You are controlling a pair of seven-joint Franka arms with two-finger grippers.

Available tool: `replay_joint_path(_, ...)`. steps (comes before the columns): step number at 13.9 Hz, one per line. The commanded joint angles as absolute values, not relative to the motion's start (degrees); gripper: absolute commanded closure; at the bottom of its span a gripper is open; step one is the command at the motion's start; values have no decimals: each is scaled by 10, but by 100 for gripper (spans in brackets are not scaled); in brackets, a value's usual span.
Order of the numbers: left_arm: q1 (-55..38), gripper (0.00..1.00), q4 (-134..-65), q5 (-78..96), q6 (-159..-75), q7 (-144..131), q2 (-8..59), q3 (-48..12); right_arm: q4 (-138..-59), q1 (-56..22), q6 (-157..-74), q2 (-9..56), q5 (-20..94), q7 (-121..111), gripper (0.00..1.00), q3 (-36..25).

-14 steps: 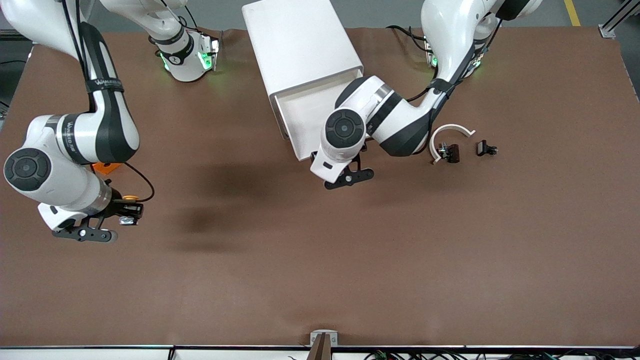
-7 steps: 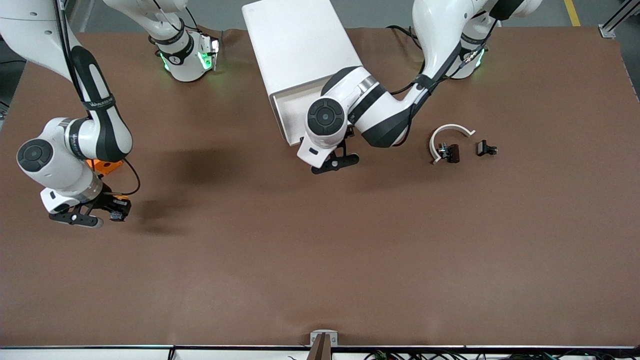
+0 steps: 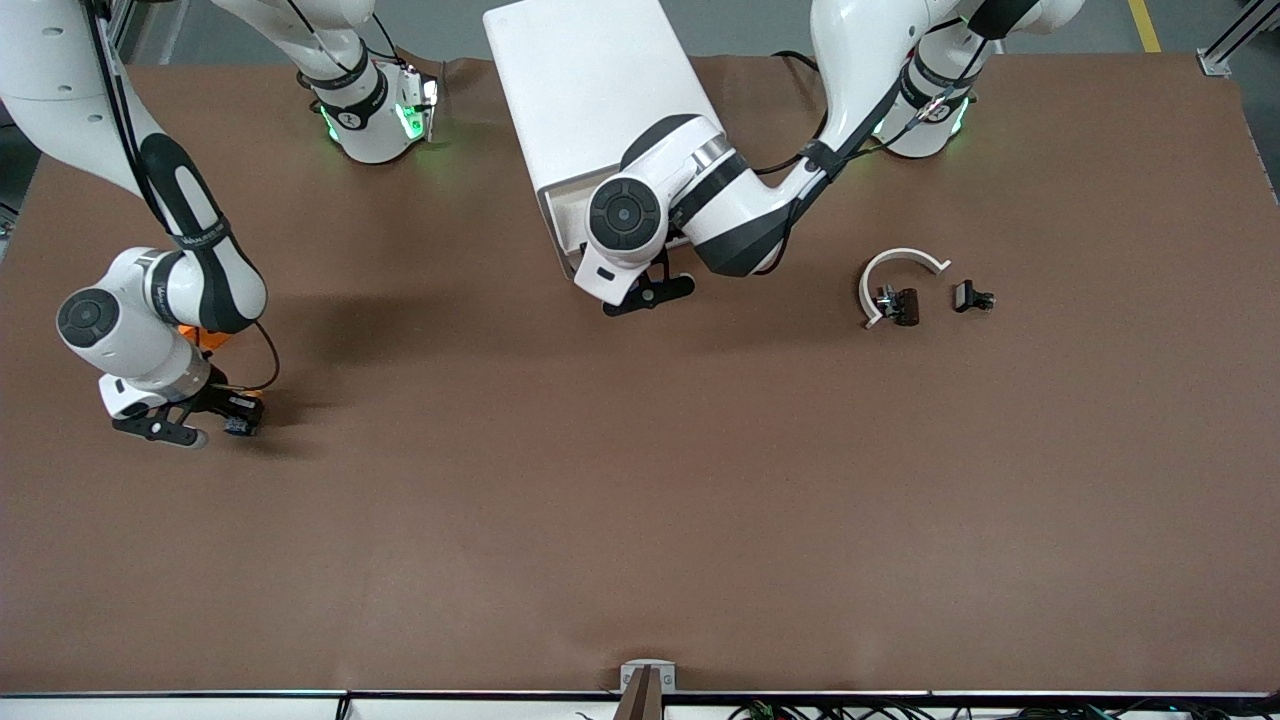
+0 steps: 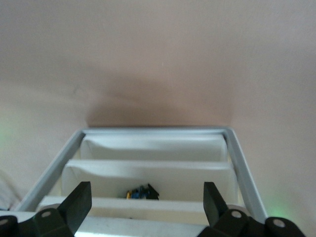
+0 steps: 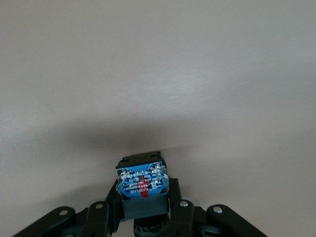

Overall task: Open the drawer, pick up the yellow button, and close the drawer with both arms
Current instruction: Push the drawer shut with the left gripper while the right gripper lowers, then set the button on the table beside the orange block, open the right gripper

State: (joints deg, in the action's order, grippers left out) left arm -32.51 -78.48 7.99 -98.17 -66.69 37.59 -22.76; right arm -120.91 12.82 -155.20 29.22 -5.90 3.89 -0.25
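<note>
The white cabinet (image 3: pixel 595 90) stands at the table's back middle. Its drawer (image 3: pixel 560 222) sticks out only a little. My left gripper (image 3: pixel 640 288) is at the drawer's front, open and empty. In the left wrist view its fingers (image 4: pixel 79 207) stand wide apart over stepped white drawer trays (image 4: pixel 148 170). My right gripper (image 3: pixel 232 420) is low over the table at the right arm's end, shut on the button (image 3: pixel 240 426). The right wrist view shows the button's blue-grey body (image 5: pixel 142 183) between the right gripper's (image 5: pixel 142 200) fingers; its orange cap is hidden.
An orange cube (image 3: pixel 205 337) lies partly hidden under the right arm. A white curved band (image 3: pixel 895 262) with a black clip (image 3: pixel 903 305) and a second black clip (image 3: pixel 972 297) lie toward the left arm's end. A small blue and yellow item (image 4: pixel 142 192) lies in one tray.
The left gripper has moved toward the cabinet and the drawer has slid most of the way in. The right gripper has come down toward the table with the button.
</note>
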Motion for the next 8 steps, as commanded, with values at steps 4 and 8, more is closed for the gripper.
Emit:
replay_joint_path(4, -324, 0, -816, 138, -982, -690, 357, -244, -1179, 232, -1547, 329, -66, -60, 64, 93)
replay_joint_path(8, -324, 0, -822, 191, -981, -691, 361, -249, -1141, 225, -1476, 322, -65, -56, 0, 96)
